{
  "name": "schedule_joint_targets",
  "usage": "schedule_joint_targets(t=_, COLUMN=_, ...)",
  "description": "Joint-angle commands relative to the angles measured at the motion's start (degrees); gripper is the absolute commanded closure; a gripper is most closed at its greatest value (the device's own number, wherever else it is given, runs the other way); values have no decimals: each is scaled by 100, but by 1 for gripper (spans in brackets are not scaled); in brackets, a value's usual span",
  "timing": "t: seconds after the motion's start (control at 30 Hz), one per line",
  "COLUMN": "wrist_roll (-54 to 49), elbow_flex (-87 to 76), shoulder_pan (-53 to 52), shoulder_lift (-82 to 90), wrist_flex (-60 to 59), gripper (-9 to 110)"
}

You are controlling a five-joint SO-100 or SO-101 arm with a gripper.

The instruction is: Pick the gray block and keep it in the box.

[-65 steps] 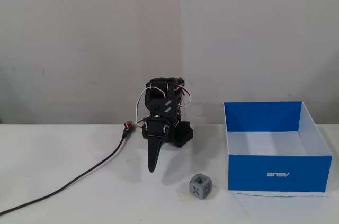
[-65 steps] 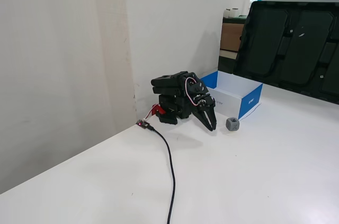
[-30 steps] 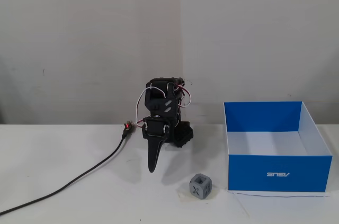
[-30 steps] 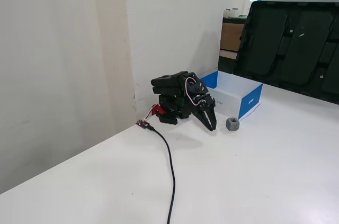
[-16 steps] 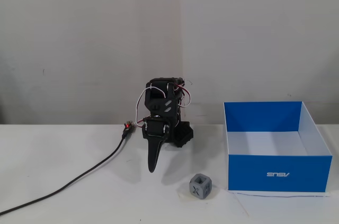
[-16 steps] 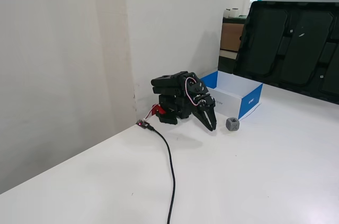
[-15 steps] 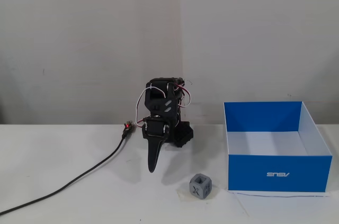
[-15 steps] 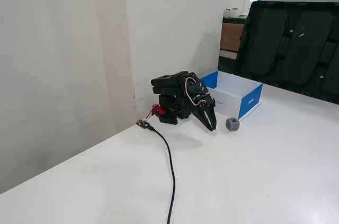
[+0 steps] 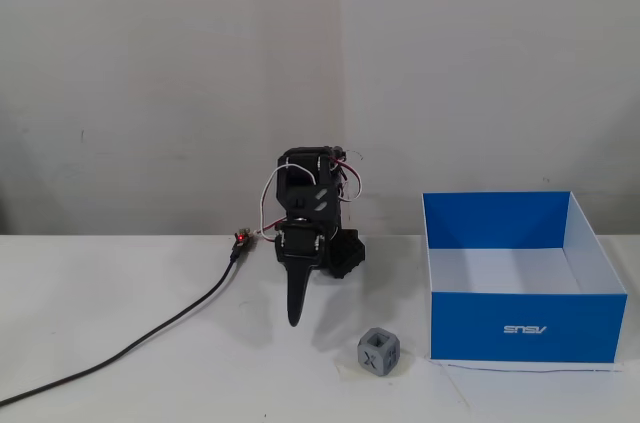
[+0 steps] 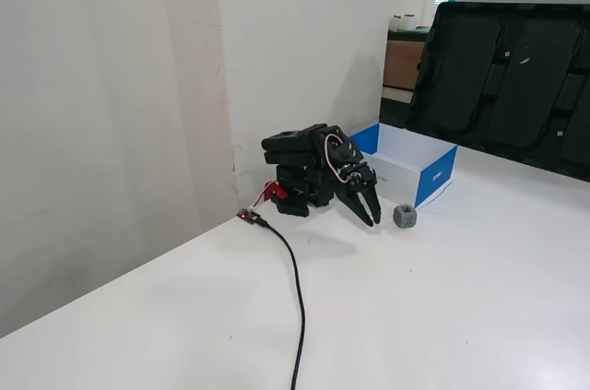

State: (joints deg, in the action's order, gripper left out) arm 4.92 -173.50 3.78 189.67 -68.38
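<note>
Since half a second ago, my arm's jaws [image 9: 295,320] have swung slightly rightward in a fixed view, toward the gray block [image 9: 379,351], and hang tips-down just above the white worktop [image 9: 150,373]; they look clenched together with nothing between them. From where I sit, the gray block rests on the worktop just beside the front left corner of the box [image 9: 528,327], apart from the jaws. In both fixed views the blue box stands open, white inside, its logo on the front wall. A black cable [image 9: 150,339] trails from a red-lit plug near the arm's base across the worktop. In another fixed view the jaws [image 10: 375,220] point down near the block [image 10: 404,216]
</note>
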Motion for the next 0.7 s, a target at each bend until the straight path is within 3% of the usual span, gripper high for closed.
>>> schedule_joint_targets(t=0.0, wrist_roll=9, elbow_flex=44, shoulder_pan=70, shoulder_lift=677, wrist_flex=70, gripper=101)
schedule_joint_targets(t=0.4, wrist_roll=-62, elbow_flex=571, shoulder_pan=536, shoulder_lift=492, wrist_flex=-35, gripper=101)
schedule_joint_targets(t=0.67, wrist_roll=-281, elbow_flex=1239, shoulder_pan=677, shoulder_lift=-835, wrist_flex=378, gripper=101)
